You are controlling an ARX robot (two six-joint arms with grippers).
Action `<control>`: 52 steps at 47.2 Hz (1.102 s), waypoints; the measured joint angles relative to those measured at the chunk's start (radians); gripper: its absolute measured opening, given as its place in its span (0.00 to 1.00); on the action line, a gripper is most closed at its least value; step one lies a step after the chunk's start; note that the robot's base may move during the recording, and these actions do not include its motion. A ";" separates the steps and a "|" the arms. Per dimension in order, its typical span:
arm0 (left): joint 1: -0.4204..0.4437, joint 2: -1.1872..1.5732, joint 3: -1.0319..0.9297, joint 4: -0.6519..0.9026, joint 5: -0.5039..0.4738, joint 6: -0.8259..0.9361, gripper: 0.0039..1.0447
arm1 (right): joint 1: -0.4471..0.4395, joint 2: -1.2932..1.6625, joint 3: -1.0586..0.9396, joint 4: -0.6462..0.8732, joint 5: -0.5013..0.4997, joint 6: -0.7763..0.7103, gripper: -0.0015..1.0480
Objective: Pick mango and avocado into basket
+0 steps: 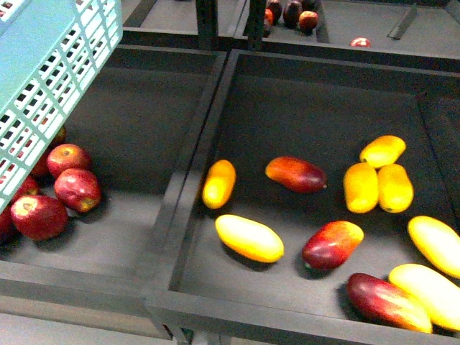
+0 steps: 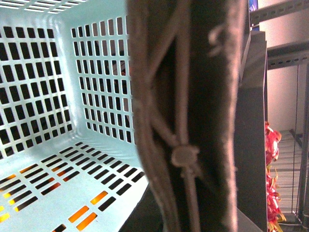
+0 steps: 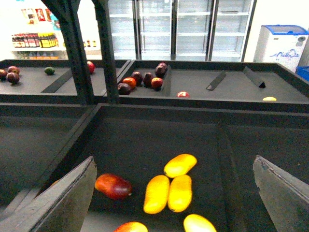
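Note:
The light teal basket hangs tilted at the upper left, above the left bin. My left gripper is shut on it. In the left wrist view its brown-grey handle fills the middle and hides my jaws, and the slotted inside holds nothing. Several yellow mangoes lie in the right bin, one near its front left. My right gripper is open and empty above that bin, with two yellow mangoes side by side below it. A small dark green fruit, perhaps the avocado, lies on the far back shelf.
Red apples lie in the left bin under the basket. Red-orange mangoes lie among the yellow ones. A raised divider separates the bins. Dark and red fruits sit on the back shelf. Dragon fruits show beside the basket.

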State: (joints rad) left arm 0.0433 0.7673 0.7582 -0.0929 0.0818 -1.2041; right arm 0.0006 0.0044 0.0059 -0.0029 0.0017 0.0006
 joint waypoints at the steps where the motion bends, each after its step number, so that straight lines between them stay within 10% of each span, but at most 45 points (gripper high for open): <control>1: 0.000 -0.001 0.000 0.000 0.000 0.000 0.06 | 0.000 0.000 0.000 0.000 0.000 0.000 0.93; 38: 0.000 0.003 0.002 -0.005 0.002 0.019 0.05 | -0.001 0.000 0.000 0.001 -0.003 0.000 0.93; 44: -0.105 0.095 0.112 -0.243 -0.011 0.393 0.05 | -0.001 0.000 0.000 0.001 -0.003 0.000 0.93; 52: -0.340 0.357 0.131 -0.160 0.000 0.938 0.05 | -0.001 0.000 0.000 0.001 -0.003 0.000 0.93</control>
State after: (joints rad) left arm -0.2966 1.1248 0.8890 -0.2527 0.0818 -0.2665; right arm -0.0002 0.0044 0.0055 -0.0021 -0.0010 0.0006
